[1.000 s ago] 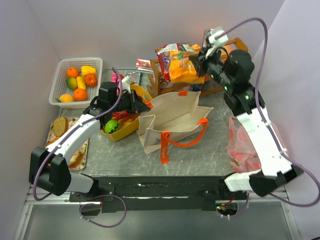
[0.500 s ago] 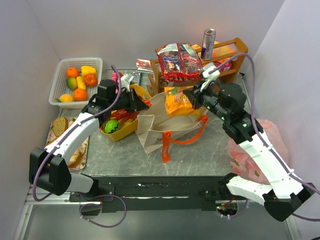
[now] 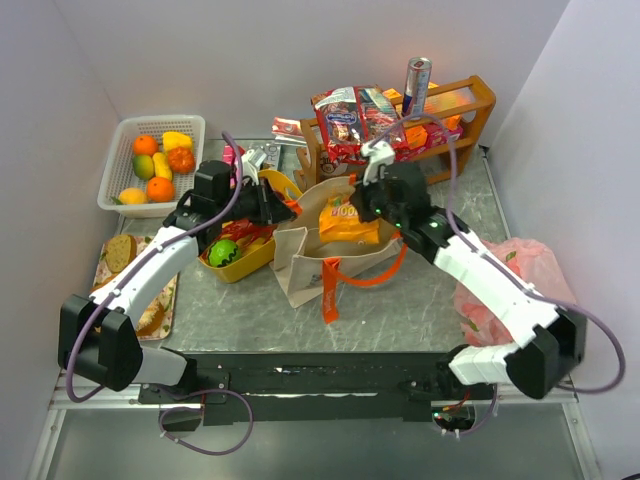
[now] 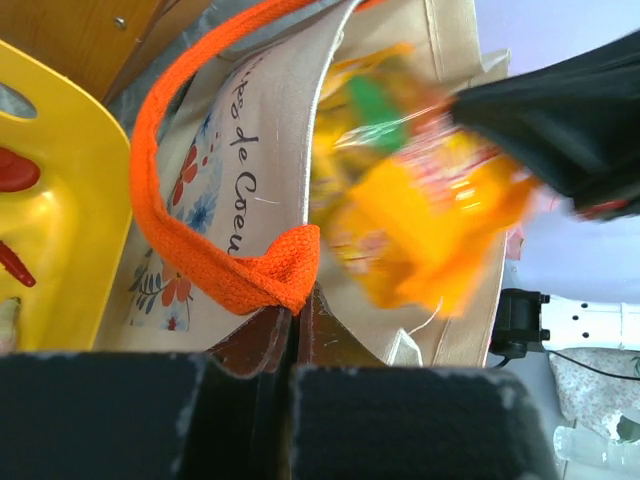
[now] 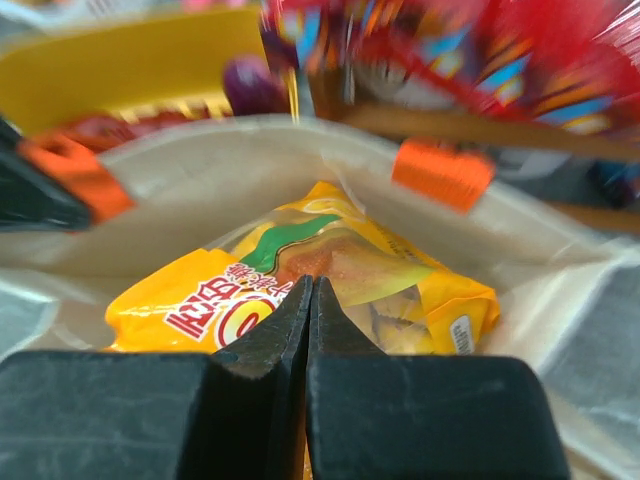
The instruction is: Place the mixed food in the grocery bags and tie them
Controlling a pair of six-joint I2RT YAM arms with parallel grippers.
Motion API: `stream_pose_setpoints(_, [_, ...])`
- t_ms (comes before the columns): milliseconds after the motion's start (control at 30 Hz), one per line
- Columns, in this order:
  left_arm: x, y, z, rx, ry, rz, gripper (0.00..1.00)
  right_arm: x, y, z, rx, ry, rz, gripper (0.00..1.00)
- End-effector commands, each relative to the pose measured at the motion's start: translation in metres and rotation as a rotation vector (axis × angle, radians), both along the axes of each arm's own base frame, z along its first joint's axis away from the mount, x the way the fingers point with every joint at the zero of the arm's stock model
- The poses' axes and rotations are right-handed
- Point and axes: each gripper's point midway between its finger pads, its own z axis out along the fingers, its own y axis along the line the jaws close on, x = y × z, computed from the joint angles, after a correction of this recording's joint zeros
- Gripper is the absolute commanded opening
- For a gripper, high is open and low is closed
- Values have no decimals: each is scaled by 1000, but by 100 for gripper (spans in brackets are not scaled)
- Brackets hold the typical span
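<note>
The cream floral tote (image 3: pixel 330 262) stands open mid-table. My left gripper (image 3: pixel 285 210) is shut on the orange handle (image 4: pixel 200 240) at its left rim (image 4: pixel 260 190), holding the mouth open; in the left wrist view the left gripper (image 4: pixel 293 315) pinches the handle's end. My right gripper (image 3: pixel 370 200) is shut on the orange crisp bag (image 3: pixel 347 215) and holds it in the tote's mouth. The right wrist view shows the right gripper (image 5: pixel 311 285) closed on the crisp bag (image 5: pixel 330 270) inside the tote walls (image 5: pixel 200 190). The pink plastic bag (image 3: pixel 505 280) lies at the right.
Red snack packets (image 3: pixel 355 118) and a slim can (image 3: pixel 417 78) stand on the wooden rack (image 3: pixel 470 100) behind the tote. A yellow tub (image 3: pixel 250 265) with a green fruit (image 3: pixel 223 252) sits to the left. A white mesh basket (image 3: pixel 125 160) of fruit stands far left.
My right arm has carried the orange crisp bag from the wooden rack forward and down into the tote's mouth. My left gripper has stayed on the tote handle.
</note>
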Motion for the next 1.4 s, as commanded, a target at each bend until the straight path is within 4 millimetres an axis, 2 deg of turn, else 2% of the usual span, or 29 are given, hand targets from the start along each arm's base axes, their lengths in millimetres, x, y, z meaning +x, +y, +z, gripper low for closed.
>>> stream_pose_setpoints(0, [0,0,16,-13,-98,-27,1,15,14,33,56,-66,-36,11])
stream_pose_setpoints(33, [0,1,15,-9,-100,-27,1,11,17,35,57,-60,-15,41])
stream_pose_setpoints(100, [0,2,12,0,-94,-28,1,4,17,39,51,-71,15,59])
stream_pose_setpoints(133, [-1,1,11,1,-92,-32,1,-6,16,52,67,-98,41,71])
stream_pose_setpoints(167, [-1,1,10,3,-89,-32,1,-12,14,60,72,-116,59,78])
stream_pose_setpoints(267, [-2,1,10,4,-90,-34,1,-37,7,91,98,-183,122,80])
stream_pose_setpoints(300, [-2,2,10,6,-90,-35,1,-46,3,109,117,-222,135,81])
stream_pose_setpoints(367, [-2,2,9,8,-87,-34,1,-51,-3,124,132,-257,127,84])
stream_pose_setpoints(400, [-2,2,9,10,-90,-33,1,-52,-5,138,145,-283,116,85])
stream_pose_setpoints(467, [-1,3,9,13,-90,-27,1,-42,-13,146,105,-303,61,86])
stream_pose_setpoints(500, [-1,3,8,15,-90,-29,1,-32,-11,158,93,-318,47,86])
stream_pose_setpoints(533, [-1,3,6,16,-84,-29,1,-22,-16,159,67,-314,-3,86])
stream_pose_setpoints(567, [-1,3,6,17,-84,-31,1,-18,-17,177,68,-335,-21,85])
stream_pose_setpoints(600, [-1,3,5,17,-82,-31,1,-1,-9,166,29,-309,-28,85])
stream_pose_setpoints(633, [0,3,3,20,-74,-29,1,7,-7,168,18,-310,-43,85])
stream_pose_setpoints(667, [0,3,2,21,-75,-29,1,13,-9,189,29,-341,-74,85])
stream_pose_setpoints(700, [0,3,3,19,-77,-29,1,31,1,170,-23,-299,-72,85])
stream_pose_setpoints(733, [0,3,2,22,-74,-28,1,39,4,171,-36,-300,-83,85])
stream_pose_setpoints(767, [0,3,1,21,-71,-28,1,45,4,188,-32,-332,-96,86])
stream_pose_setpoints(800, [-1,3,1,20,-71,-30,1,63,14,168,-76,-291,-103,86])
stream_pose_setpoints(833, [-1,3,1,20,-72,-30,1,72,16,165,-93,-286,-117,86])
stream_pose_setpoints(867, [-1,2,2,18,-72,-31,1,77,17,180,-88,-317,-127,86])
stream_pose_setpoints(900, [-1,3,2,18,-72,-31,1,95,23,162,-128,-292,-148,87])
stream_pose_setpoints(933, [-1,3,1,19,-70,-33,1,102,25,158,-146,-286,-157,87])
stream_pose_setpoints(967, [-1,3,1,19,-69,-33,1,107,26,166,-147,-307,-166,88])
stream_pose_setpoints(1000, [-1,3,2,18,-72,-33,1,119,31,150,-177,-285,-179,88])
stream_pose_setpoints(1067, [-1,3,2,17,-72,-34,1,130,32,144,-202,-292,-197,88])
stream_pose_setpoints(1200, [-3,2,3,12,-71,-40,1,149,31,116,-274,-274,-246,89])
stream_pose_setpoints(1367, [-3,2,4,8,-71,-42,1,160,29,90,-350,-249,-273,88])
